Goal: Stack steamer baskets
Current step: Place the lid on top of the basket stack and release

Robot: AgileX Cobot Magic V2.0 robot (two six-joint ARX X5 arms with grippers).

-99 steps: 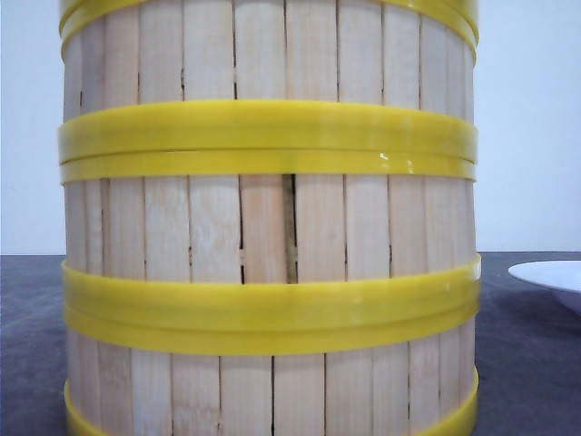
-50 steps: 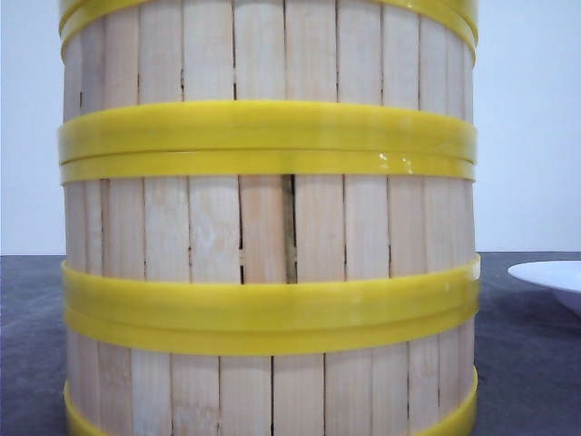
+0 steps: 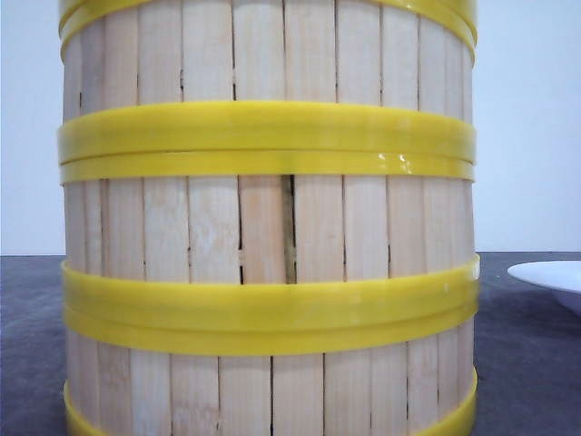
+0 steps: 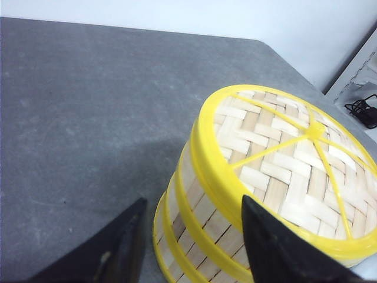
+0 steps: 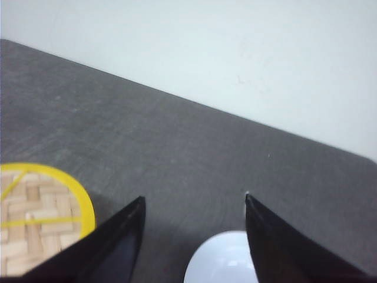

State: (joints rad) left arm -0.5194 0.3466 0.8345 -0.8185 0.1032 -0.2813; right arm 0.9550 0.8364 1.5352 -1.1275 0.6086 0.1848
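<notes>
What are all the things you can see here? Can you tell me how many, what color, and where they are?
Steamer baskets: three in one stack, pale bamboo slats with yellow rims, standing on the table right in front of the front camera.
Lid: one, woven bamboo with a yellow rim and yellow spokes, on top of the stack.
Plate: one, white, on the table to the right of the stack.
Table: one, dark grey, under everything.
Wall: white, behind the table.
Cable: black, beyond the table's edge.
Left gripper: one, black jaws open, beside the top of the stack.
Right gripper: one, black jaws open, above the plate.
</notes>
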